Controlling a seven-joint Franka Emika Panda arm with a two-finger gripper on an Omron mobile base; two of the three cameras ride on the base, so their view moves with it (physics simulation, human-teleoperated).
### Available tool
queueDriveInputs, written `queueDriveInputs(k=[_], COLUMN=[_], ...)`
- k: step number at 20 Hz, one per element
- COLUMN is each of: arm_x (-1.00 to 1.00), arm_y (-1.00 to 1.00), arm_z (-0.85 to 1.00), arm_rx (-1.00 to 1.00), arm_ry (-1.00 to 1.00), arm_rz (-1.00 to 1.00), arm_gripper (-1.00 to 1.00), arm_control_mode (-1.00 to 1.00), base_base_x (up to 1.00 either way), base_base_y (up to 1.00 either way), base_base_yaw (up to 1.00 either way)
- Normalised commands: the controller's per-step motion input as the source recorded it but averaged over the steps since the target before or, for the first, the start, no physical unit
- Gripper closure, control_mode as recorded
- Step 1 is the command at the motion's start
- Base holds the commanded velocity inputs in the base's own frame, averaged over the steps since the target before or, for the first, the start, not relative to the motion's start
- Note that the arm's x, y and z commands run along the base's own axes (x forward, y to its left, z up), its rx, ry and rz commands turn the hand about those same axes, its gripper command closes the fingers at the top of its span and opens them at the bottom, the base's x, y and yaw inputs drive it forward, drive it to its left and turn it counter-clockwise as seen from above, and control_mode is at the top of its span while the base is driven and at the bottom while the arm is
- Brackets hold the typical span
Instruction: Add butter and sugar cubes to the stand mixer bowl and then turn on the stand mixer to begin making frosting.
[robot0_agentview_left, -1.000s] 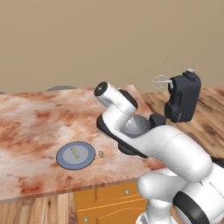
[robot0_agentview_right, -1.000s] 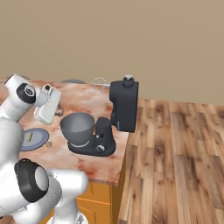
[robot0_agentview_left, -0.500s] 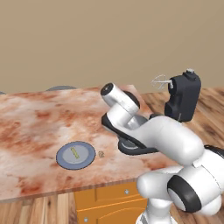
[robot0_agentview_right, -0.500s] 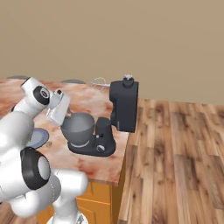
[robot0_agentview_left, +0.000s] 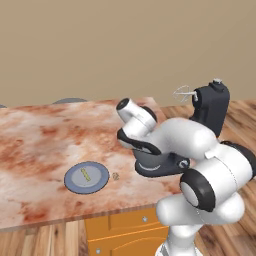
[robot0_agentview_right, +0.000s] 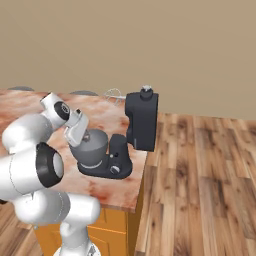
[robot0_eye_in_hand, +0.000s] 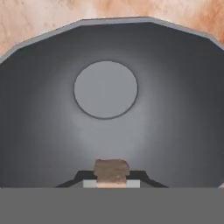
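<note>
In the hand view, nearest the camera at 6 o'clock, the claw (robot0_eye_in_hand: 112, 180) is clamped on a sugar cube (robot0_eye_in_hand: 112, 169), a small brown-tan block pinched between the two dark finger tips. Just beyond it opens the grey stand mixer bowl (robot0_eye_in_hand: 183, 109), its dark inner wall spreading from 9 to 3 o'clock and its flat round floor lying at centre, slightly toward 12 o'clock. The held cube hangs over the bowl's inside, above the near wall. Past the rim, at 12 o'clock, the mottled reddish surface (robot0_eye_in_hand: 113, 8) shows.

In the left base view, a flat blue-grey plate (robot0_agentview_left: 98, 178) lies on the surface (robot0_agentview_left: 40, 145) at about 8 o'clock of the frame, with the pale-yellow butter (robot0_agentview_left: 85, 174) lying on it. A second sugar cube (robot0_agentview_left: 115, 176) sits on the surface just beside the plate, at its 3 o'clock. Farther in, the arm's wrist bends down over the bowl (robot0_agentview_left: 152, 162), which rests on the mixer's oval base.

In the right base view, the claw (robot0_agentview_right: 86, 137) points down into the bowl (robot0_agentview_right: 95, 150). Behind it, at 1 o'clock of the bowl, the dark stand mixer (robot0_agentview_right: 142, 120) has its head tilted up, the wire whisk (robot0_agentview_right: 114, 95) pointing toward 9 o'clock, well above the bowl.
</note>
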Motion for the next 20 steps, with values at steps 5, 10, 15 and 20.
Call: queueDriveInputs(k=[5,10,15,20], arm_x=[0.34,0.3,0.32,0.21], arm_y=[0.0,0.0,0.07,0.16], arm_z=[-0.47,-0.49,-0.58,-0.59], arm_rx=[0.0,0.0,-0.05,-0.09], arm_ry=[0.04,0.01,0.04,0.1], arm_rz=[0.0,0.0,0.0,0.0], arm_gripper=[1.0,1.0,-1.0,-1.0], arm_control_mode=[-1.0,-1.0,-1.0,-1.0], base_base_x=[0.0,0.0,0.0,0.0], base_base_y=[0.0,0.0,0.0,0.0], base_base_yaw=[0.0,0.0,0.0,0.0])
